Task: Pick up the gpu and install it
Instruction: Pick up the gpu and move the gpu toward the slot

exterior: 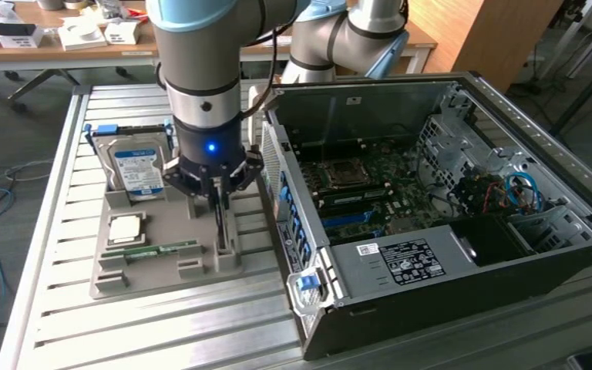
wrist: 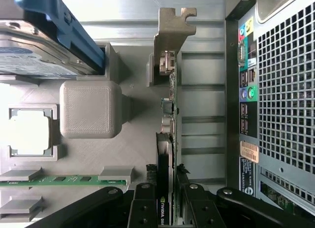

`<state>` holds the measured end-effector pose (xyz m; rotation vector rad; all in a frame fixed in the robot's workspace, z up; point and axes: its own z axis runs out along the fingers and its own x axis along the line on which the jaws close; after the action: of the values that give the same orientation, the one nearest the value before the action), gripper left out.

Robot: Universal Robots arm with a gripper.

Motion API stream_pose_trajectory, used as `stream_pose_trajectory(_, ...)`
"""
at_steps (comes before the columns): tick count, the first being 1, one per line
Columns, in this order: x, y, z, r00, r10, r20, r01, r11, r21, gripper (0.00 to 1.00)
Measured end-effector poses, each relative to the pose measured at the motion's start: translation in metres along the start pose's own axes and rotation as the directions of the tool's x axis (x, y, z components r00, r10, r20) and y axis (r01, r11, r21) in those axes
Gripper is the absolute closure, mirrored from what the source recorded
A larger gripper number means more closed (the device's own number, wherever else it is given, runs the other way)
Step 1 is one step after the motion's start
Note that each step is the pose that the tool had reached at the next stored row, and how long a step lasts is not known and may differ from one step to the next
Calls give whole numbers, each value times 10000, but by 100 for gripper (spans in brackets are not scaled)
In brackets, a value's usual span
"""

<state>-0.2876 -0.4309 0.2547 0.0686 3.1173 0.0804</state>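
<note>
Wrist view: gripper (wrist: 167, 188) clamped on the gpu (wrist: 166, 151) — one finger against each face.
Gpu place: upright on edge in the grey holder (wrist: 140, 139), just beside the open computer case (exterior: 399, 258) — on the exterior view's left of it.

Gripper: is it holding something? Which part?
Yes: the gripper pinches the gpu by its flat faces, at the end far from its metal bracket; it stands in the tray.

On the slatted table (exterior: 173, 327), the parts holder (exterior: 147, 271) sits at the exterior view's left of the open computer case (exterior: 512, 108), with the hard drive (exterior: 138, 169) at the back, the CPU (exterior: 126, 229) and memory stick (exterior: 152, 250) in front, and the gpu (exterior: 221, 229) on edge nearest the case, pinched in the gripper (exterior: 219, 202).
</note>
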Motion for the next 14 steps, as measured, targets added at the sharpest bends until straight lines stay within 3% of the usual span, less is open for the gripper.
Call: stream_pose_trajectory(14, -10, 24, -464, 10000, -2, -1, 2, 10000, 1, 74)
